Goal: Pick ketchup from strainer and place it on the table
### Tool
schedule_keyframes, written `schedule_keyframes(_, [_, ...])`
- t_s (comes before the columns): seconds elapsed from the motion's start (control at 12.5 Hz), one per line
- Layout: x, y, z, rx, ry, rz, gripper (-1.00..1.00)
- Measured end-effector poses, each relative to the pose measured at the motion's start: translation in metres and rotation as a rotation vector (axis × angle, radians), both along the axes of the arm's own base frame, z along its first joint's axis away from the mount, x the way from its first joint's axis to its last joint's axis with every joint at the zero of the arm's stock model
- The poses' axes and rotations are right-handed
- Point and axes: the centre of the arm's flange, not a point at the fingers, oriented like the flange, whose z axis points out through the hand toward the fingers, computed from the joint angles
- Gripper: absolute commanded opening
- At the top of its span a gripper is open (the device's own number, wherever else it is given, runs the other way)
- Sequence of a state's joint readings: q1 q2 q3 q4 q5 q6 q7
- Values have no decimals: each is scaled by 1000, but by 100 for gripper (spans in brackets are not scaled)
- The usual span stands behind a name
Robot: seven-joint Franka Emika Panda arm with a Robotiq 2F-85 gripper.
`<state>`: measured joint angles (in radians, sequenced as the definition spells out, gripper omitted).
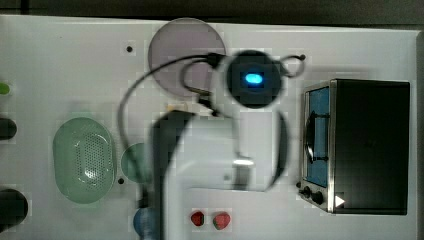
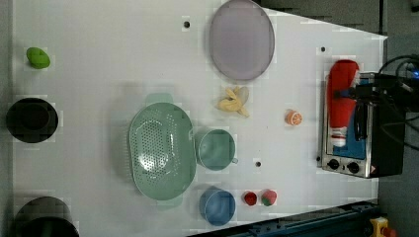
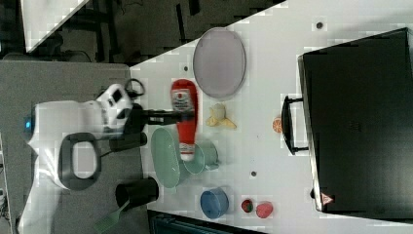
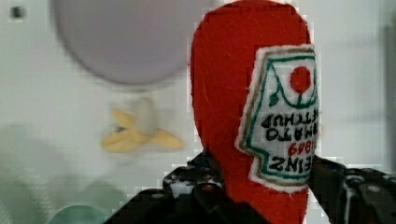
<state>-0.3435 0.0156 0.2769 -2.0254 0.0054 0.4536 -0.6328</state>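
So the gripper [image 3: 181, 116] is clamped on the ketchup [image 3: 185, 117] about mid-body, one dark finger on each side, and the bottle is up in the air, not lying in the strainer [image 2: 161, 150] and not on the surface [image 2: 108, 59] either. In the right view it sits a bit left of centre of the frame, cap end pointing toward the bottom, hanging in front of the strainer's rim [image 3: 165, 158] and the green mug [image 3: 200, 157]. In the left view the ketchup [image 2: 342, 101] shows at the right side of the frame, in front of the toaster oven [image 2: 368, 148], with the white cap at the lower end.

The wrist view is pretty much a close-up of the ketchup [image 4: 243, 107], label facing the camera and upside down, with the dark gripper [image 4: 261, 193] hugging it at the bottom of the frame.

The strainer has nothing in it; you can see the perforated bottom clearly in the left view, left of centre, and in the top view at the left side [image 1: 84, 160].

Other stuff lying around in the left view: grey-lilac plate [image 2: 241, 39] at the top, peeled banana [image 2: 234, 101] just under it, an orange slice [image 2: 293, 117] to the right of that, a blue mug [image 2: 217, 206] and two strawberries [image 2: 259, 198] along the bottom, and a lime-green thing [image 2: 37, 57] in the upper left.
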Motion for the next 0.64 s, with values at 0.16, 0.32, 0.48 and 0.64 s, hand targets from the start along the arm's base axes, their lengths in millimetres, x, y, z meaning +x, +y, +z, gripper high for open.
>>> schedule_keyframes(0.16, [-10,-37,-13,9,21,-63,13])
schedule_keyframes(0.32, [-24,-46,-43,11,49,-74,13])
schedule_keyframes(0.48, [-37,-39,-80,12,55,-48,13])
schedule_keyframes(0.64, [-48,-24,-120,23,96,-18,13])
